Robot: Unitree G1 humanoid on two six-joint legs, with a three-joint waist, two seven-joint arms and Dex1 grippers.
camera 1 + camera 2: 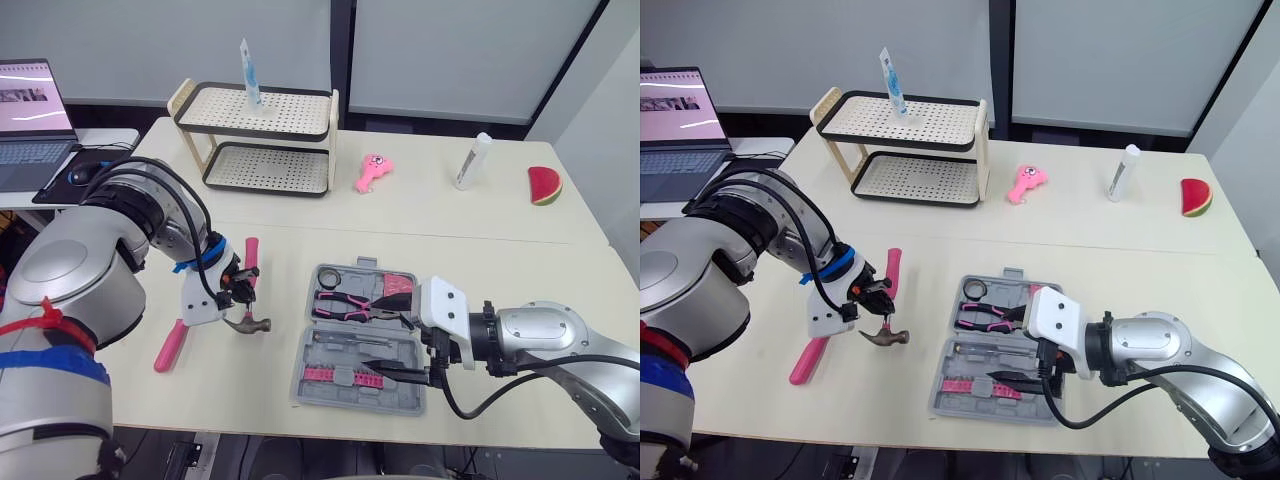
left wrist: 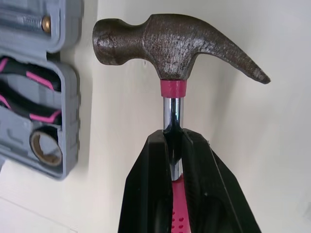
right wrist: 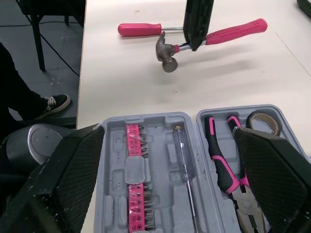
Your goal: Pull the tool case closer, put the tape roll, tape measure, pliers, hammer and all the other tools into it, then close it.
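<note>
Hammer (image 2: 170, 43), where is it?
The left gripper (image 2: 173, 138) clamps its shaft under the head, above the counter (image 1: 450, 230), left of the open tool case (image 3: 114, 145).
And the right gripper (image 3: 167, 130)?
Spread wide at the case's right edge.

Head views overlook the counter (image 1: 420, 215); left wrist view sits close on the hammer (image 2: 170, 46) in its jaws; right wrist view shares it, farther off.
</note>
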